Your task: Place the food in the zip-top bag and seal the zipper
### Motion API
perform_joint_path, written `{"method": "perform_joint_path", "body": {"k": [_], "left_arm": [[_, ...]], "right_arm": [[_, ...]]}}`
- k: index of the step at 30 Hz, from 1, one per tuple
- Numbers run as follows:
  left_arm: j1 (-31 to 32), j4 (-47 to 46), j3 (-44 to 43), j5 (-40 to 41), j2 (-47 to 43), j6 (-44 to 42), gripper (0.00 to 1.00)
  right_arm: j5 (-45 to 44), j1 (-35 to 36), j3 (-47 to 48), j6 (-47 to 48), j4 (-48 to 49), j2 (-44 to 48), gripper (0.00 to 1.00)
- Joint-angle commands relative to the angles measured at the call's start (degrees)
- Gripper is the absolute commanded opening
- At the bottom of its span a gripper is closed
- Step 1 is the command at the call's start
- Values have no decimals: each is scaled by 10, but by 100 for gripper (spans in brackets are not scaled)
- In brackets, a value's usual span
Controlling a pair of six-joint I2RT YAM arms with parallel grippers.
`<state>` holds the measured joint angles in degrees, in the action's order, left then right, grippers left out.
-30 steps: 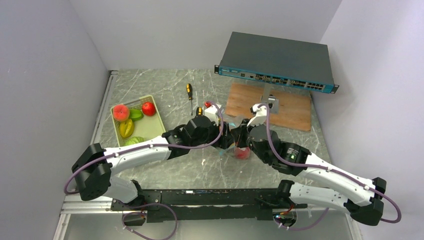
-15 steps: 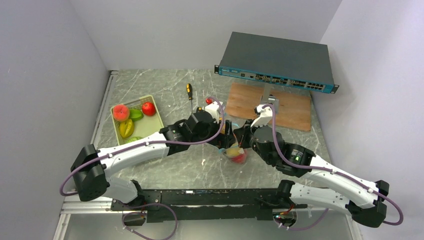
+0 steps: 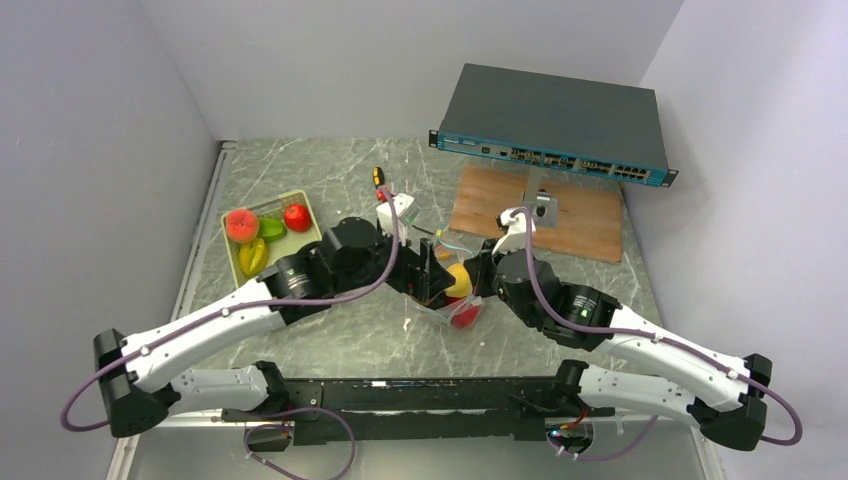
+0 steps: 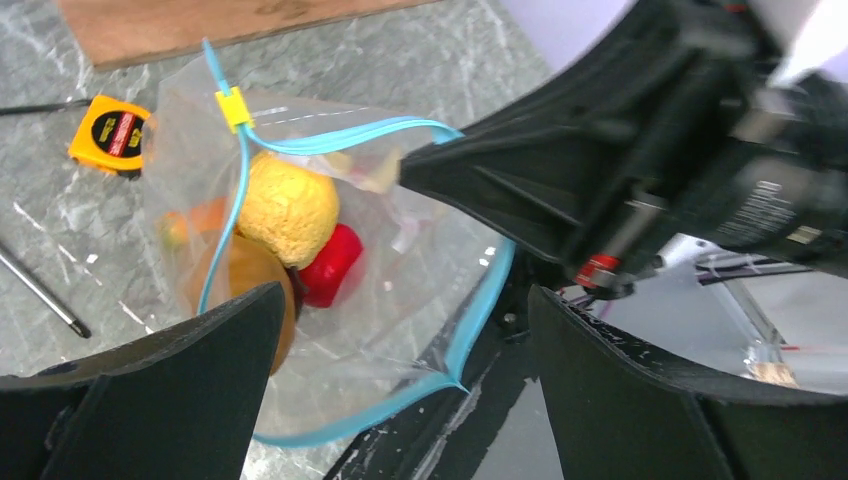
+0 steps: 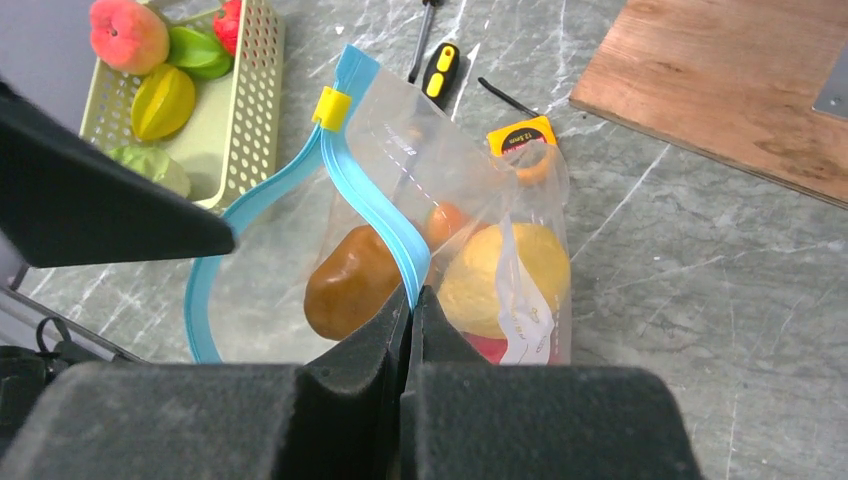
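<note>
The clear zip-top bag [image 3: 450, 300] hangs between my two wrists. My right gripper [image 5: 412, 300] is shut on its teal-blue zipper strip [image 5: 385, 230], below the yellow slider [image 5: 331, 105]. The mouth gapes open. Inside lie a yellow fruit [image 5: 505, 275], a brown one [image 5: 352, 280], an orange one [image 5: 445, 222] and a red one [image 4: 330, 265]. My left gripper [image 4: 405, 295] is open, its fingers standing wide on either side of the mouth's near corner [image 4: 455, 375] without touching it. More food lies in the tray: a pink peach [image 5: 127, 32] and a yellow starfruit [image 5: 165, 100].
The pale green tray [image 3: 296, 258] stands at the left. A yellow tape measure [image 5: 520, 135] and a screwdriver [image 3: 379, 180] lie just behind the bag. A wooden board [image 3: 580, 225] and a network switch [image 3: 555, 125] are at the back right.
My left arm has swung left and its wrist has drawn back from the bag. The bag has shifted slightly left in my right gripper, and the yellow fruit now shows on top.
</note>
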<state>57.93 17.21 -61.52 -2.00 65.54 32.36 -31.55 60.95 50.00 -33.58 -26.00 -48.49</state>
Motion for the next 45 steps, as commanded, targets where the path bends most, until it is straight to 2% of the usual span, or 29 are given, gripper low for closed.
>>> {"method": "perform_joint_path", "body": {"k": [1,4,9,13,19,25,28,31,37,45], "left_arm": [[1,5,-17,-40,-51,-34,97],[1,48,-25,13,-84,-39,96],[-21,178,-33,171,-136,-29,100],[-104,240,-15,211,-173,-26,100],[-258,246,39,206,-216,-78,100],[-403,241,46,191,-150,-148,100],[-456,224,44,220,-102,-181,100],[-509,199,37,205,-52,-209,100],[-555,139,-1,241,47,-245,100],[-617,157,-116,244,188,-272,98]], "right_arm": [[0,2,30,27,18,-5,0],[-4,2,32,32,14,-2,0],[-25,2,34,45,-1,20,0],[-48,2,37,56,-18,39,0],[-74,2,39,66,-44,61,0],[-87,2,33,72,-56,77,0],[-85,2,29,68,-57,78,0],[-81,2,23,64,-54,81,0],[-70,2,19,63,-48,83,0],[-69,1,15,62,-53,97,0]]}}
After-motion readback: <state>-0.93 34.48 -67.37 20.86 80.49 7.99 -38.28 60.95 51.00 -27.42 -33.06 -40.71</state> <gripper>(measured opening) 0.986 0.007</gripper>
